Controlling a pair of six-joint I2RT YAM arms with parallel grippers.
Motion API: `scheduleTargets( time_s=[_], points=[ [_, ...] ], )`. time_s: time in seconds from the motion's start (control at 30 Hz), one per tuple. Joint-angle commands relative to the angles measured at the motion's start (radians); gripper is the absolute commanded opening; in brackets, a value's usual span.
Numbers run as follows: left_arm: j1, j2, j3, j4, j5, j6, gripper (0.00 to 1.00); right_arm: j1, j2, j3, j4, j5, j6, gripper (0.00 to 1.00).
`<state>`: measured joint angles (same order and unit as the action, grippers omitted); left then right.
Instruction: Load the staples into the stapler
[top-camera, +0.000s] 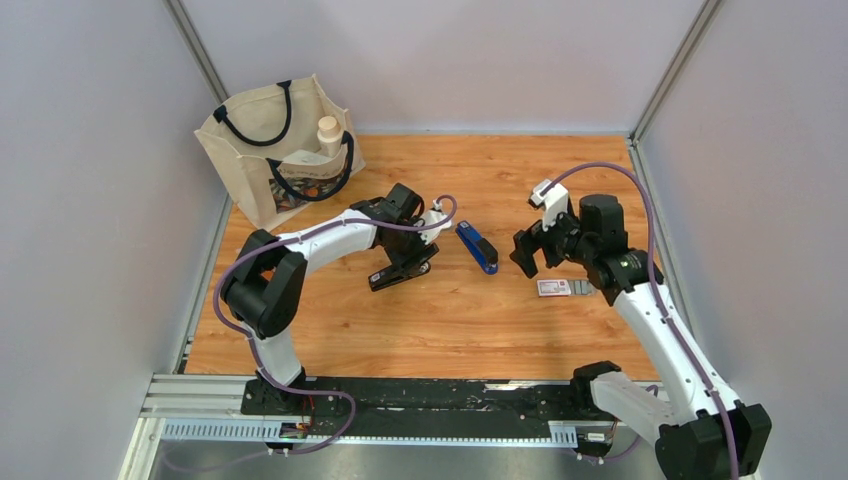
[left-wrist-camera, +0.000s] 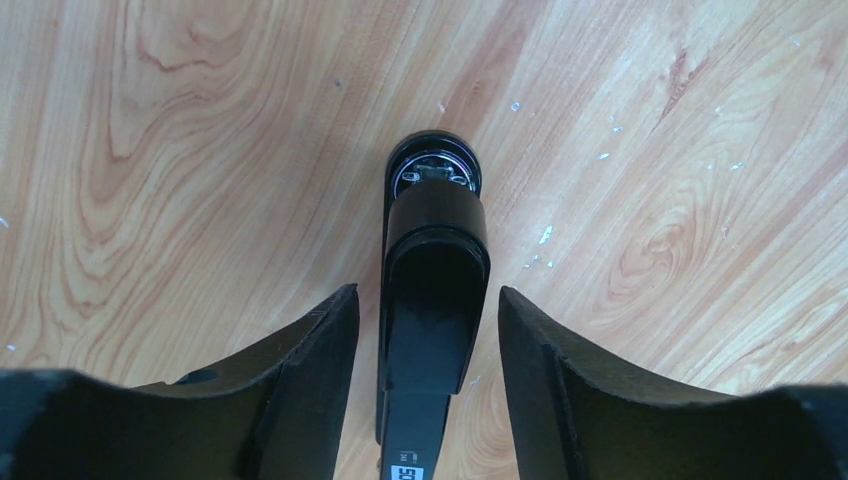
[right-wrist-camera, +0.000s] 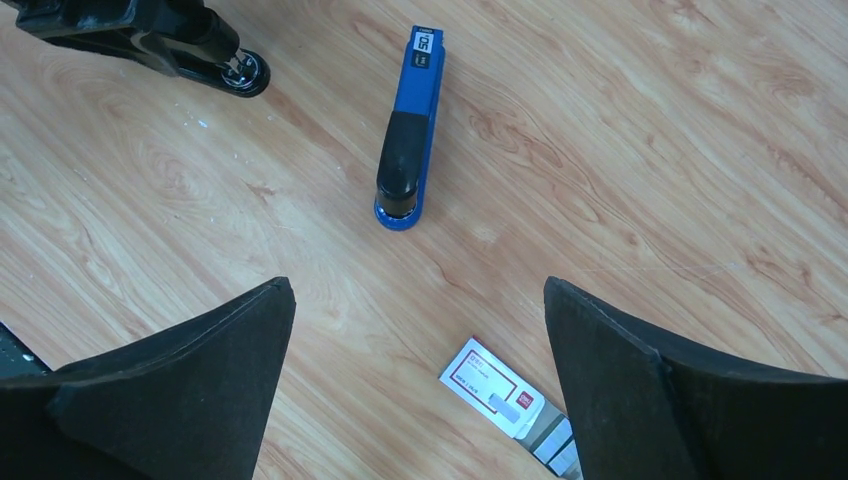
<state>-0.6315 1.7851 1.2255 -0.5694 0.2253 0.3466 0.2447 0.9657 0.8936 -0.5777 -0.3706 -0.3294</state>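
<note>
Wooden table (top-camera: 420, 330) is bearing all. We are seeing the left gripper (left-wrist-camera: 426, 295) straddling the black stapler (left-wrist-camera: 435, 230), jaws apart, slim gaps showing; the right gripper (right-wrist-camera: 417, 285) is hanging wide open near the staples (right-wrist-camera: 495, 388), lying table-right. We are judging them light, brittle: pinch the strip's long sides.

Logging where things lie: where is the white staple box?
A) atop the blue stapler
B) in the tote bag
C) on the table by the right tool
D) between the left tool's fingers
C: the staple box lies flat on the table beside the open right tool.
</note>
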Motion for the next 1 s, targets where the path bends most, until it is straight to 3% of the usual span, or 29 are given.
scheduleTargets(
  time_s=[0.0,0.1,0.17,0.27,0.33,0.43,0.53,0.77,0.97],
  points=[
    [-0.005,-0.003,0.025,0.036,-0.010,0.012,0.61,0.002,0.014,-0.010,0.042,-0.045,-0.007,1.00],
    [-0.010,-0.001,0.025,0.036,-0.014,0.014,0.58,0.001,0.039,-0.009,0.035,-0.053,-0.028,1.00],
    [-0.013,0.000,0.026,0.037,-0.017,0.015,0.51,0.004,0.059,-0.002,0.012,-0.070,-0.043,1.00],
    [-0.016,-0.006,0.029,0.040,-0.024,0.012,0.30,0.001,0.083,0.004,-0.008,-0.099,-0.065,1.00],
    [-0.016,-0.019,0.032,0.043,-0.023,0.012,0.24,0.004,0.087,-0.001,-0.013,-0.126,-0.083,1.00],
    [-0.016,-0.061,0.040,0.043,-0.009,0.011,0.00,0.007,0.079,-0.018,-0.011,-0.178,-0.114,0.96],
    [-0.016,-0.121,0.048,0.029,0.048,0.020,0.00,0.024,0.062,-0.031,-0.013,-0.226,-0.158,0.91],
    [-0.016,-0.268,0.081,-0.039,0.327,0.051,0.00,0.108,-0.028,-0.070,0.054,-0.339,-0.252,0.91],
    [-0.027,-0.306,0.108,-0.103,0.466,0.068,0.00,0.131,0.037,-0.012,0.119,-0.496,-0.224,0.86]
  ],
)
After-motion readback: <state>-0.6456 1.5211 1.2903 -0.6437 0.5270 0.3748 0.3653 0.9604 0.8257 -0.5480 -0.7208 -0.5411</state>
